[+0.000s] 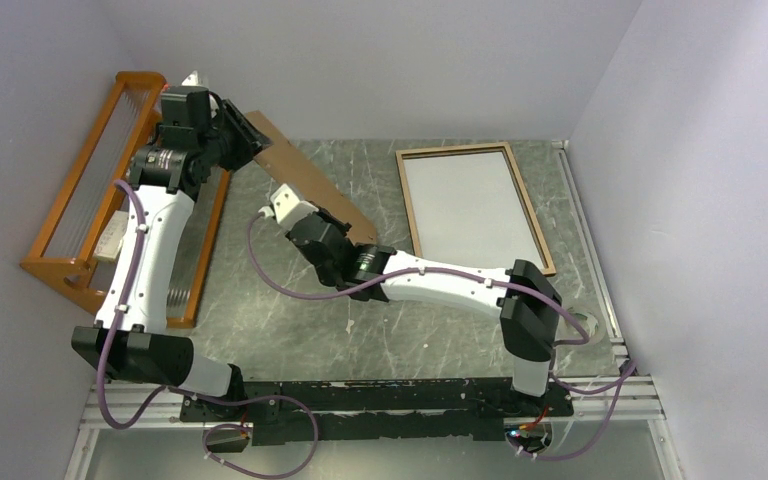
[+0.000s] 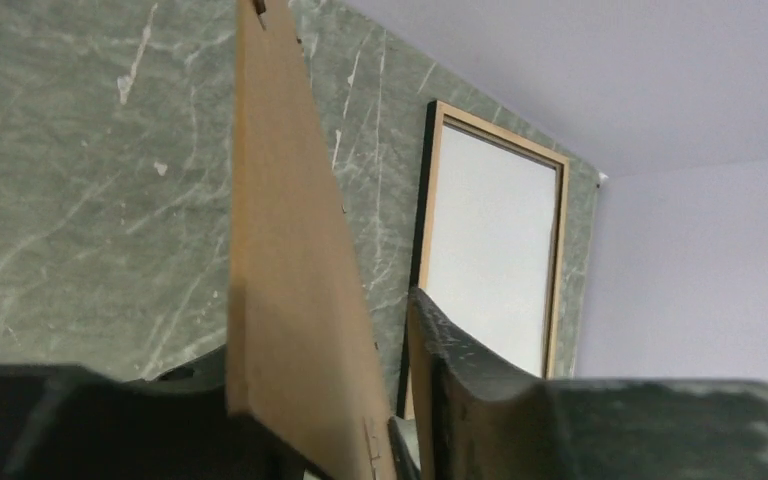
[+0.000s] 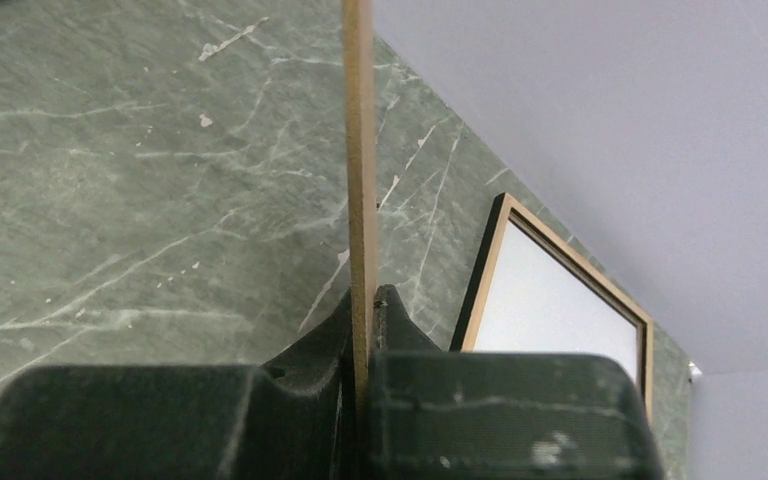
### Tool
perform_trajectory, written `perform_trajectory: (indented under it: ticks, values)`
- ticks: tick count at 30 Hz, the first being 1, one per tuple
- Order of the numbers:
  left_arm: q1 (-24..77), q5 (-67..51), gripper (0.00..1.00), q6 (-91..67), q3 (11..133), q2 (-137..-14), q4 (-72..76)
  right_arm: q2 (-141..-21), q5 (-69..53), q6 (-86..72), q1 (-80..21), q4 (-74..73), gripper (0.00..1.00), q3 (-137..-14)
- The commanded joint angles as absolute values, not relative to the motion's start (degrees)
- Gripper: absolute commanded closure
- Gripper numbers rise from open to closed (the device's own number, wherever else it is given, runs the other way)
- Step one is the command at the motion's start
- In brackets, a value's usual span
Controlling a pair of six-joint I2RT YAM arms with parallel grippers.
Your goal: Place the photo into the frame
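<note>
The frame lies brown side up at the back right of the table. Inside it the photo shows its plain white back; both also appear in the left wrist view as frame and photo. A flat brown backing board hangs tilted above the table, left of the frame. My right gripper is shut on the board's near edge, pinching it between both fingers. My left gripper straddles the board's far end, jaws apart, with a gap between the right finger and the board.
An orange wooden rack stands along the left wall, right beside the left arm. The table is green marble. Grey walls close in on the left, back and right. A metal rail runs along the table's right edge.
</note>
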State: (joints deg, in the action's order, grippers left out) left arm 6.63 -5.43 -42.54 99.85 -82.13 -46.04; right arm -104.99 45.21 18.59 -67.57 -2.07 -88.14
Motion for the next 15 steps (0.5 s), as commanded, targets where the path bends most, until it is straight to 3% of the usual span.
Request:
perform_trajectory:
  ticks: [1, 4, 6, 7, 10, 12, 15]
  values:
    - [5.5, -3.8, 0.68, -43.4, 100.4, -82.7, -46.9, -104.0, 48.8, 21.9, -68.5, 6.1, 1.00, -91.6]
    - [4.5, -4.9, 0.91, -43.1, 100.1, -83.0, -46.6, -103.8, 47.4, 21.1, -68.6, 4.7, 1.00, -92.1]
    - [4.1, -6.0, 0.97, -42.1, 100.4, -83.2, -45.9, -103.6, 46.3, 19.9, -68.7, 3.1, 1.00, -92.5]
    - [3.9, -6.4, 0.97, -41.5, 100.6, -83.4, -45.3, -103.5, 45.6, 19.5, -68.7, 2.4, 0.93, -92.7]
    - [3.8, -7.4, 0.97, -39.3, 102.1, -83.9, -43.3, -102.1, 39.8, 18.1, -68.7, 0.2, 0.40, -92.6]
    - [3.6, -9.3, 0.97, -36.9, 103.2, -84.3, -40.7, -100.7, 33.9, 17.7, -68.7, -2.6, 0.13, -92.0]
    - [3.1, -12.5, 0.97, -34.2, 105.3, -85.1, -37.6, -99.3, 25.2, 16.1, -68.6, -7.5, 0.01, -93.8]
